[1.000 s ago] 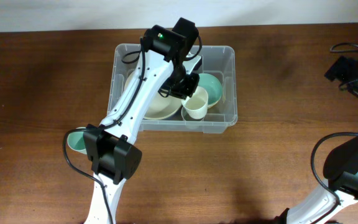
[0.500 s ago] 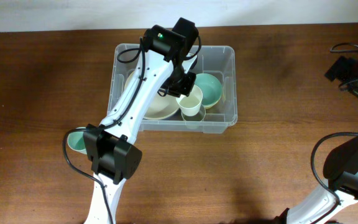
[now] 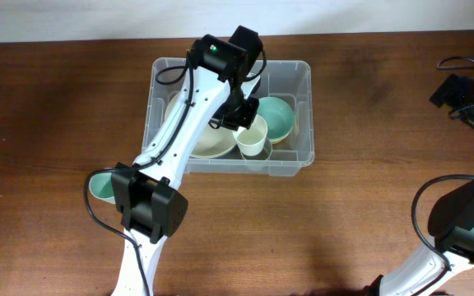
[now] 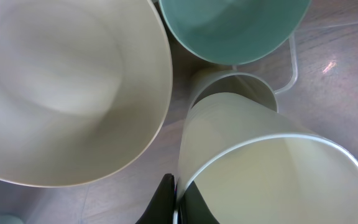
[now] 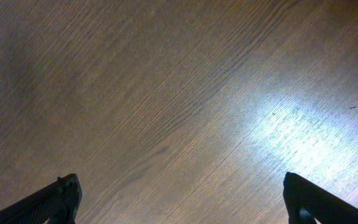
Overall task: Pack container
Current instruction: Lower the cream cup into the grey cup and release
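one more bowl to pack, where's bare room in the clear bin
Bare floor shows mainly in the far right corner of the large clear plastic bin, behind the teal bowl. The rest is crowded: wide cream dish left, tall cream cup in the left gripper at front.

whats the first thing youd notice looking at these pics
The white left arm reaches into the clear container at the far middle of the table, its jaws pinching a cream cup beside a teal bowl and a cream bowl. A second teal bowl sits outside, partly under that arm.
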Available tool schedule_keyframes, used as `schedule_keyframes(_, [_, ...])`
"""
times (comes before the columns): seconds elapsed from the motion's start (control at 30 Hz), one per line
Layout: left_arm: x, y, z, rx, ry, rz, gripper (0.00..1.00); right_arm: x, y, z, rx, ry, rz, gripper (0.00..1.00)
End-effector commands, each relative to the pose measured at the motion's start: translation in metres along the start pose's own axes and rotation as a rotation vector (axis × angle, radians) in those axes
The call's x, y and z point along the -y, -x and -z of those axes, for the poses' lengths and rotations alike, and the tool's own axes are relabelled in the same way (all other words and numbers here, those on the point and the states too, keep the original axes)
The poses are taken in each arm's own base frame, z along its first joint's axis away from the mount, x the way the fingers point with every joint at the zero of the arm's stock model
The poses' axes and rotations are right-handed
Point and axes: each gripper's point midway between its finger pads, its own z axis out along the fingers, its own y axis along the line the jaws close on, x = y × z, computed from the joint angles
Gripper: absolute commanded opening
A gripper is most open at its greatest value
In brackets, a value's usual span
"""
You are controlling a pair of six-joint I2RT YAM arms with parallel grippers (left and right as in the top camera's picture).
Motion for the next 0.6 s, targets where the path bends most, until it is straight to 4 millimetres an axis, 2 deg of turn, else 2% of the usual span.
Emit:
schedule_keyframes(0.0, [0.0021, -0.0017, -0.009, -0.027, -0.011, 0.01, 0.01, 0.0031, -0.001, -0.0055, -0.009, -0.021, 0.009, 0.99])
schedule_keyframes(0.1, [0.0081, -0.0023, -0.0089, -0.03, -0.044, 0.005, 0.01, 0.003, -0.001, -0.0057, -0.009, -0.021, 0.009, 0.99])
schedule_keyframes(0.43, [0.0102, -0.0013, -0.0091, -0.025, -0.043, 0.0, 0.02, 0.003, -0.001, -0.0055, -0.009, -0.021, 0.009, 0.99])
schedule_keyframes(0.57, [0.0108, -0.0012, -0.0092, -0.024, -0.043, -0.002, 0.12, 0.003, -0.001, -0.0055, -0.009, -0.021, 0.009, 0.99])
